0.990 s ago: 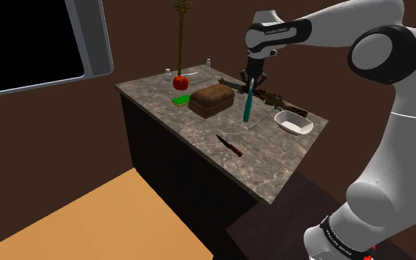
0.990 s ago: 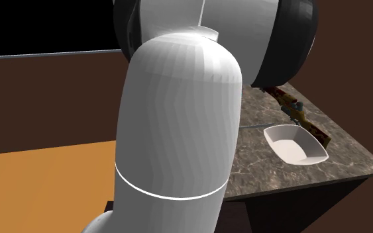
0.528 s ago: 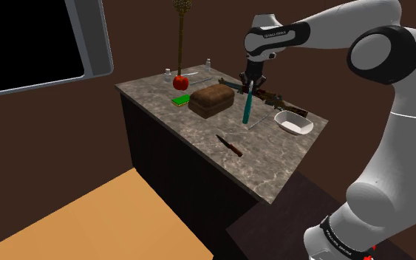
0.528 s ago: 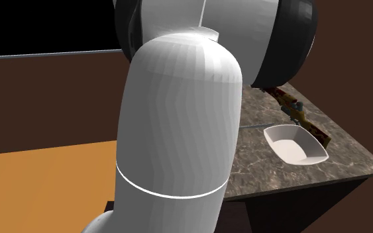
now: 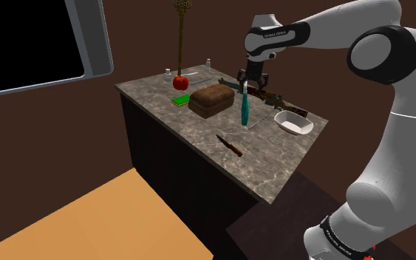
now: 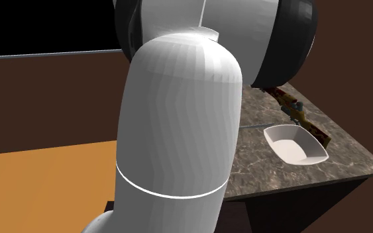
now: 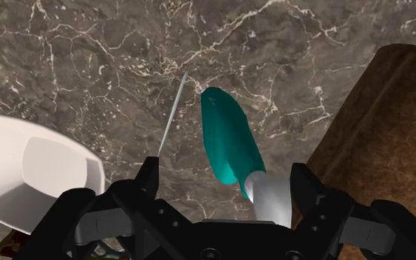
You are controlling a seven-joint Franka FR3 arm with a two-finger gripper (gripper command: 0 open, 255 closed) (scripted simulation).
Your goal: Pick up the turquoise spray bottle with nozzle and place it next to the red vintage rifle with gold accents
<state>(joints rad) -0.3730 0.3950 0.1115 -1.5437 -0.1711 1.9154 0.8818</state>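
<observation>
A marbled tabletop (image 5: pixel 199 137) is stretching across the middle of the shoulder view, carrying a brown loaf (image 5: pixel 211 100) near its centre. A white dish (image 5: pixel 293 122) is sitting toward the right, a knife (image 5: pixel 230 145) is lying lower down, and a red apple (image 5: pixel 180 81) is resting above a green pad (image 5: pixel 181 100). An orange floor (image 5: pixel 88 221) is showing at lower left.

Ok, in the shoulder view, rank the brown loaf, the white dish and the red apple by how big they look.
Largest: the brown loaf.
Next: the white dish.
Smallest: the red apple, though it sits farther from the camera than the dish.
</observation>
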